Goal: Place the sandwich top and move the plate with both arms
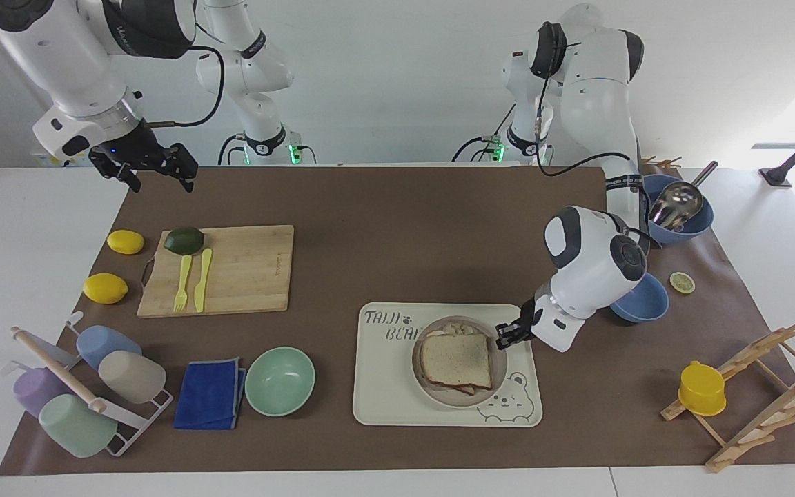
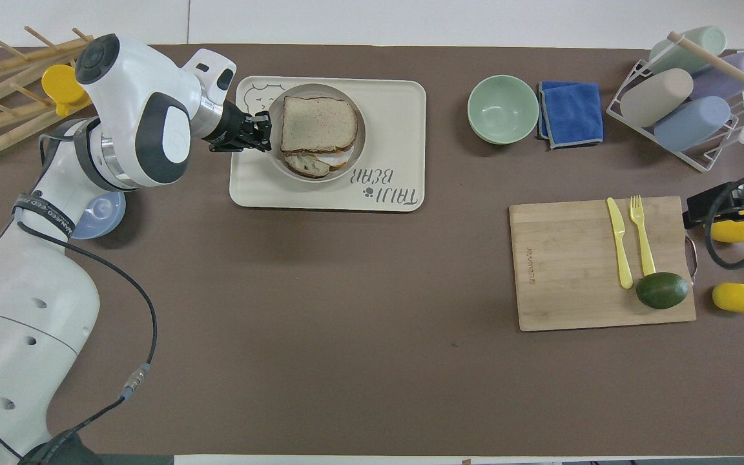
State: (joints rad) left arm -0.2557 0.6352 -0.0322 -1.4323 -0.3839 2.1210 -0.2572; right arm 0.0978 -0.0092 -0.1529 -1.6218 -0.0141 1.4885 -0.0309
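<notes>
I am gripping the stiff plate [image 1: 459, 397] by its rim with the left claw [image 1: 508, 336]; the loose bread [image 1: 457, 359] could slide.

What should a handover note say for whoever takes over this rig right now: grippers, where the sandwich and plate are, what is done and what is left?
Left gripper: at the rim of the plate, apparently shut on it, at the side toward the left arm's end of the table.
Right gripper: up over the table's edge, near the cutting board, holding nothing; that arm waits.
Sandwich top: lying on the lower slice, on the plate.
Plate: over the bear-printed tray; whether it is fully set down is unclear.
Done: top placed, plate brought over the tray.
Left: confirm the plate rests on the tray, release, pull the left arm away.
</notes>
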